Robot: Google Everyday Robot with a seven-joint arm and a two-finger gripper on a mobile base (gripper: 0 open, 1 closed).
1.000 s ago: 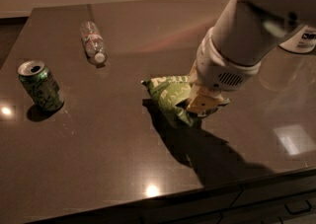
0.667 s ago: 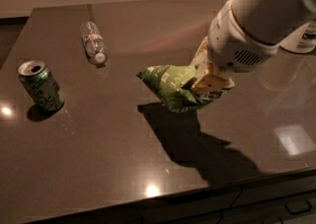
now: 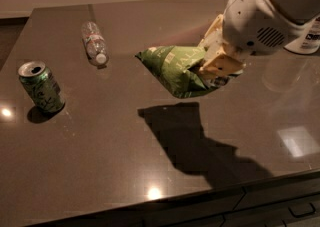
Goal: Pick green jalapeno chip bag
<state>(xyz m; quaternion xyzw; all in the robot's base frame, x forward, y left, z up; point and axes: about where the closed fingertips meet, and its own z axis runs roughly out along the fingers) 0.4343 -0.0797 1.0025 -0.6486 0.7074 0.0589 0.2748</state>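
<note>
**Chip bag held clear of the table**

Nearest the camera, the dark, glossy tabletop (image 3: 100, 171) carries a broad shadow lying apart from what casts it, a sign that the load hangs above the surface rather than resting on it. Over that shadow is the green jalapeno chip bag (image 3: 172, 68), a crinkly, puffy light-green packet with white lettering, in the air with its free corner pointing left. The white arm's beige two-finger gripper (image 3: 214, 67) is clamped on the bag's right end, probably because the puffy middle would slip. To the left, well apart, an upright green aluminium soda can (image 3: 41, 87) stands untouched. Farther back a clear plastic bottle (image 3: 94, 42) lies on its side, and a white container (image 3: 307, 38) sits at the far right edge.
</note>
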